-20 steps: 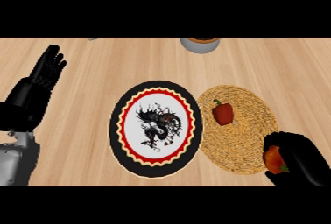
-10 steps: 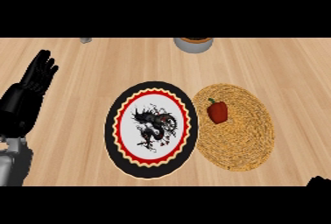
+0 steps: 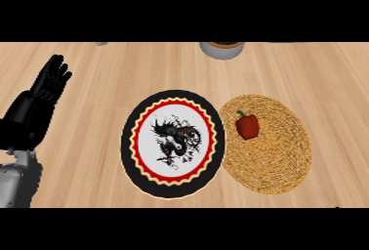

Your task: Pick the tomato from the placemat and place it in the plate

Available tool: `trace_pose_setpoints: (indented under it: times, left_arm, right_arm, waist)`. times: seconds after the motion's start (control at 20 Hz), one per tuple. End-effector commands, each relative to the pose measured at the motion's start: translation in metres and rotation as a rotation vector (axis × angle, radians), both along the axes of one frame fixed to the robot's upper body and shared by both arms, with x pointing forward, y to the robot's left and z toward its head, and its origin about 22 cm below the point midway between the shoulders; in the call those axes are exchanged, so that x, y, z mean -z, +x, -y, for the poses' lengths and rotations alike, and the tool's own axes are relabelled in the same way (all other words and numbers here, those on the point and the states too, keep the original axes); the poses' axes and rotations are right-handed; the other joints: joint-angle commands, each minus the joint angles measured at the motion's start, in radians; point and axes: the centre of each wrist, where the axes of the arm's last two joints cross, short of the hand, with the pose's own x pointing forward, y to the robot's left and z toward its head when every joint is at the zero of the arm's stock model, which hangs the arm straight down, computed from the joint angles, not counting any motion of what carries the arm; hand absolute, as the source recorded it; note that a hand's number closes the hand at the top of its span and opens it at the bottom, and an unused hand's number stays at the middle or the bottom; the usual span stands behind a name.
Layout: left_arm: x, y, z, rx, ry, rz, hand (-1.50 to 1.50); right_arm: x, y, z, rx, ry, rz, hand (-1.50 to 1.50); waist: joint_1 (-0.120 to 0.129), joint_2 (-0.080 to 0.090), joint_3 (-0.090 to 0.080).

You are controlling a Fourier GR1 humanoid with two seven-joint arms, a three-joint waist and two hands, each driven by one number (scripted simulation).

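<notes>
Light wood-grain surface w/ a grey round pot or cup at top edge, cut off by frame, brown inside. Small grey obj at top left, too little showing to ID.

You see a small red vegetable with a green stem (shaped more like a pepper than a tomato) lying on the round woven straw placemat, in its upper left part. Touching the mat's left edge sits the plate: black rim, red zigzag ring, white centre with a dark figure.
</notes>
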Motion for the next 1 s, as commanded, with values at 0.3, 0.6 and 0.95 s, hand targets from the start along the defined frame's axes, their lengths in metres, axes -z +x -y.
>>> trace_pose_setpoints:
  times: [0.3,0.6,0.95]
  left_arm:
    - [-0.006,0.003,0.014,0.031,0.004,0.011,0.00]
    - [-0.013,0.012,0.010,0.054,0.014,0.021,0.00]
    - [-0.003,0.003,0.021,0.061,-0.003,0.007,0.00]
  right_arm:
    - [-0.057,0.010,-0.077,-0.122,0.132,0.144,1.50]
    - [-0.066,0.055,-0.125,-0.175,0.141,0.111,1.50]
    - [-0.061,0.129,-0.169,-0.156,0.216,0.040,1.50]
  waist:
    - [0.029,0.004,-0.001]
    - [0.045,0.013,0.000]
    - [0.045,0.009,0.002]
